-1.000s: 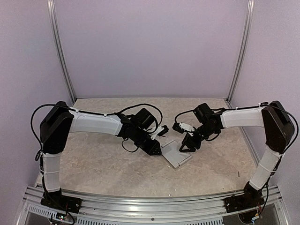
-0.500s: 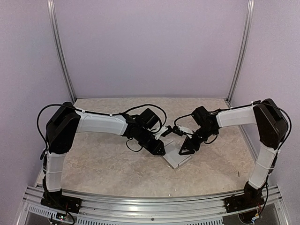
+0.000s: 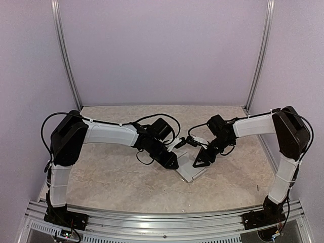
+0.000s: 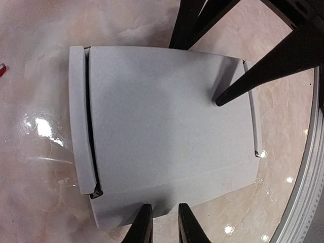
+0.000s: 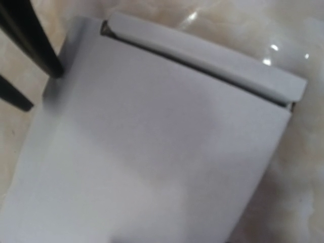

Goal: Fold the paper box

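Note:
The paper box [image 3: 191, 170] lies flat on the table as a slim pale grey rectangle. It fills the left wrist view [image 4: 167, 126], with a narrow flap [image 4: 78, 116] folded along one end beside a dark slit. My left gripper [image 4: 166, 225] has its jaws a little apart, and its fingertips [image 4: 143, 220] rest at the box's near edge. The right gripper [image 4: 197, 74] is open: one fingertip touches the box top and the other stands past its far edge. From above, the left gripper [image 3: 175, 162] and the right gripper [image 3: 198, 163] flank the box. The right wrist view shows the blurred box [image 5: 152, 152] and its own fingers.
The marbled tabletop [image 3: 111, 177] surrounds the box. A metal rail [image 3: 167, 220] runs along the near edge, and an aluminium rail [image 4: 315, 172] shows beside the box. A tiny red scrap [image 4: 2, 68] lies away from the box. Walls close the back and sides.
Both arms have moved only a little over the last second, and both grippers have stayed at the box. Since half a second ago, almost nothing has moved.

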Controlling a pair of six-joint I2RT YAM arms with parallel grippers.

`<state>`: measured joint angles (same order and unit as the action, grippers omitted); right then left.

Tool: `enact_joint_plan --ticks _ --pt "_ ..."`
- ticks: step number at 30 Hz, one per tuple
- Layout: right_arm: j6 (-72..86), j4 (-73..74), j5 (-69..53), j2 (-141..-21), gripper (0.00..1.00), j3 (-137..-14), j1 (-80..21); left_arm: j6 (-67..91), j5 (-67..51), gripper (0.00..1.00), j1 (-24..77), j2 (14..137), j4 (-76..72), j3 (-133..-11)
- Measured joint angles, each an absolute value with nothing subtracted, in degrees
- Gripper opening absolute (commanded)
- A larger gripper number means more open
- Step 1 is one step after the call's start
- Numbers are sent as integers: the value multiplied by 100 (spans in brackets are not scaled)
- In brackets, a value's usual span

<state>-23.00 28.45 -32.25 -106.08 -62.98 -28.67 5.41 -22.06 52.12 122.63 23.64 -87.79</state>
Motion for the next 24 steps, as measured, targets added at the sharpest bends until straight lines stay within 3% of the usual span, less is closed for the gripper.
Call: enact_joint_plan --ticks 24 --pt "-2303 2930 -3454 -10772 46 -6390 -2821 462 -2486 17 5168 12451 2536 -8973"
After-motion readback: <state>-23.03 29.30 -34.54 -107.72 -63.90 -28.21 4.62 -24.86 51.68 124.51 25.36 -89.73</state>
